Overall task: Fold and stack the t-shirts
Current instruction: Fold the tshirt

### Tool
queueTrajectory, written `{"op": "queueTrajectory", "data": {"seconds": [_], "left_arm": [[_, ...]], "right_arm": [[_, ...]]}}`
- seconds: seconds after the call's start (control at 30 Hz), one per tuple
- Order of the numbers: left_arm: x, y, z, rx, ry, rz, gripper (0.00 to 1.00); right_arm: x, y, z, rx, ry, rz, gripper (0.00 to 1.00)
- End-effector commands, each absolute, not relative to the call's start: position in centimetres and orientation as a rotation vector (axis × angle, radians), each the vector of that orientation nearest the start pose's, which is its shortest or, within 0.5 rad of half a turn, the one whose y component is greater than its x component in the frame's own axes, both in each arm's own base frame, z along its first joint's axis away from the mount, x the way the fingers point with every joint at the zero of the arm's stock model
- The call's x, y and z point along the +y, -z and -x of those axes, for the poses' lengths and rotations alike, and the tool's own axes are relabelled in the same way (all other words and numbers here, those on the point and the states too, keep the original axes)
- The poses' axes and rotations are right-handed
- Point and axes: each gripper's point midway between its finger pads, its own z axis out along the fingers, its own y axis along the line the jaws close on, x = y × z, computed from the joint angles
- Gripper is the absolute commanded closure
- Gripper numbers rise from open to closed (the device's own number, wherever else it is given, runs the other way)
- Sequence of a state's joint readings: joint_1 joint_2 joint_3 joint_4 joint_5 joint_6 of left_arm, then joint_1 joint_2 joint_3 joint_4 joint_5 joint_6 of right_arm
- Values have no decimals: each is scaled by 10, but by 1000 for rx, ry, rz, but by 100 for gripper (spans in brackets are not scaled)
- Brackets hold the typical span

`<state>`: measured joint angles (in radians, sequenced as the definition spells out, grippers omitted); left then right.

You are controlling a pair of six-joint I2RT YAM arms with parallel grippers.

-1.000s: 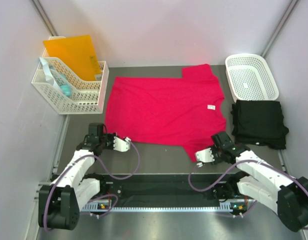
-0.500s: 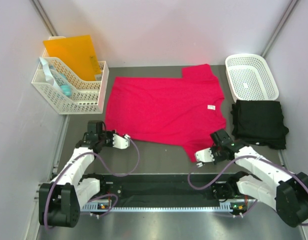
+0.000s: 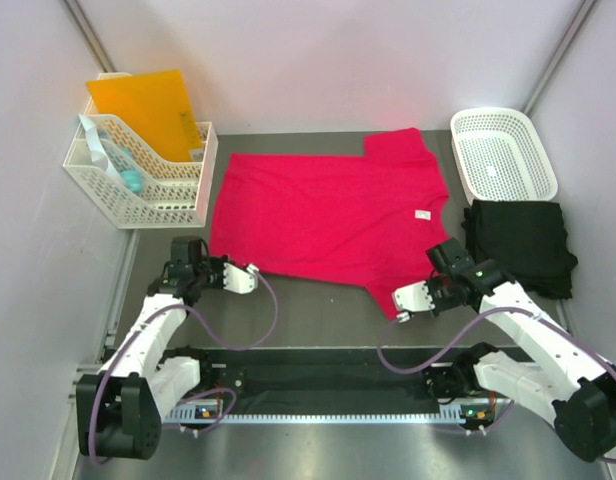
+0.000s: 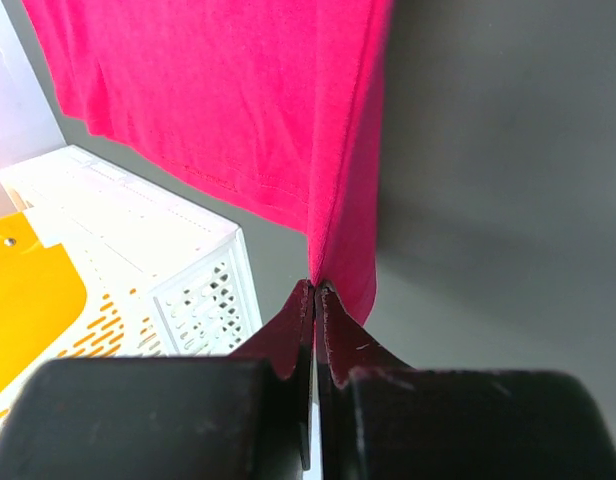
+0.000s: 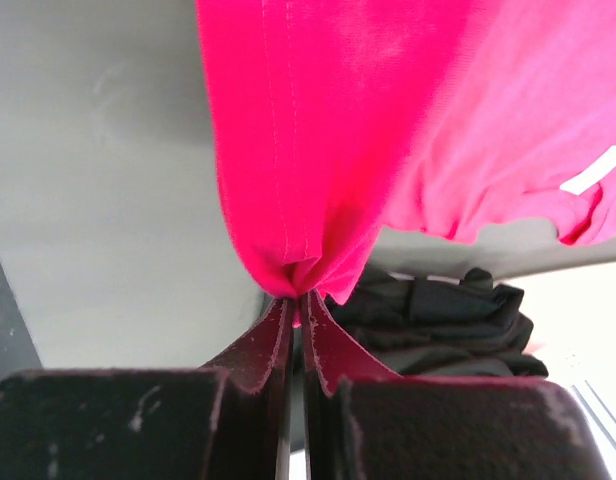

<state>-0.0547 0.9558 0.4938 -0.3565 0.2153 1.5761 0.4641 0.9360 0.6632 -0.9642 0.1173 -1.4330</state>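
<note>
Two grips hold the pinkish-red cloth t-shirt [image 3: 328,215] spread on the grey counter [image 3: 318,320]: left fingers [image 4: 286,340] pinch its near hem corner, right fingers [image 5: 270,342] its near sleeve. Lifting both together should fold it evenly.

Back left on the dark grey table [image 3: 318,315]: a white lattice file rack [image 3: 138,190], against the left wall [image 3: 28,200], with an orange folder [image 3: 148,105] leaning in the rear slot and something pale blue [image 3: 116,158] in a nearer one. Back right: a white lattice basket [image 3: 503,155], well apart from the rack.
</note>
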Motion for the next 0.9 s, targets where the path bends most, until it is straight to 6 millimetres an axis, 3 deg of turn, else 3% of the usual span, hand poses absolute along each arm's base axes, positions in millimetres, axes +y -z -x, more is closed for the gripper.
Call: {"op": "queueTrajectory", "data": {"seconds": [0.0,0.23,0.6,0.7,0.87], "left_arm": [[-11,-115,-297,1526,-509,-1812,100],[-6,-122,-299,1533,-514,-1796,100],[6,-119,-301,1552,-539,-1777,100],[7,-122,-307,1540,-546,-1757,100],[5,-130,-320,1508,-559,-1744,100]], "right_arm": [[20,-109,-200,1716,426,2323,100],[9,-138,-218,1767,508,2193,100],[2,-160,-223,1800,427,2171,100],[0,-164,-233,1798,444,2166,100],[0,-173,-271,1728,578,2103,100]]}}
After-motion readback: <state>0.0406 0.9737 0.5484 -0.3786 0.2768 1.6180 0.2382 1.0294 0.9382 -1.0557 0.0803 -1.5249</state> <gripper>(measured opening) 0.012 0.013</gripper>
